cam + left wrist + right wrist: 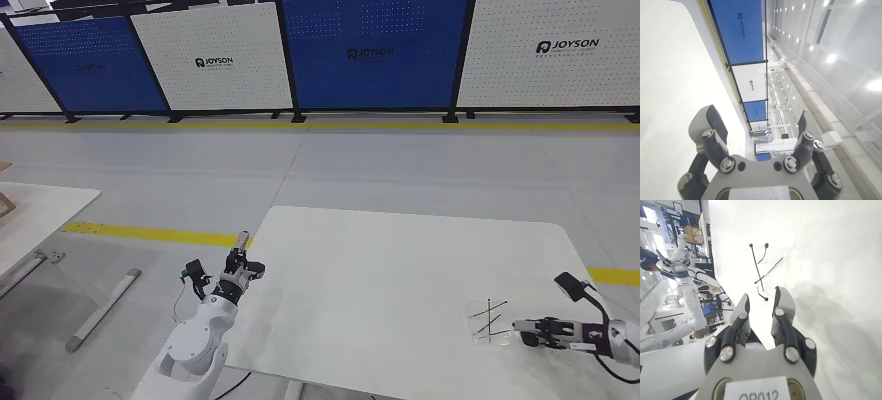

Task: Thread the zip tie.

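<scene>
I see the zip ties (757,268) lying crossed near the right edge of the table (400,270), just ahead of my right gripper (762,292), jaws partly open — left gripper (758,110) at the left edge, jaws spread — they look light, thin, springy, so I'd pinch one strap approx. mid-length.

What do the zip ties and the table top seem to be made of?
The zip ties look like black plastic, probably nylon: they are thin strips, some of them curved, each with a small square head. The table has a smooth white top with a dull sheen, perhaps laminate. What lies beneath the surface cannot be told.
</scene>
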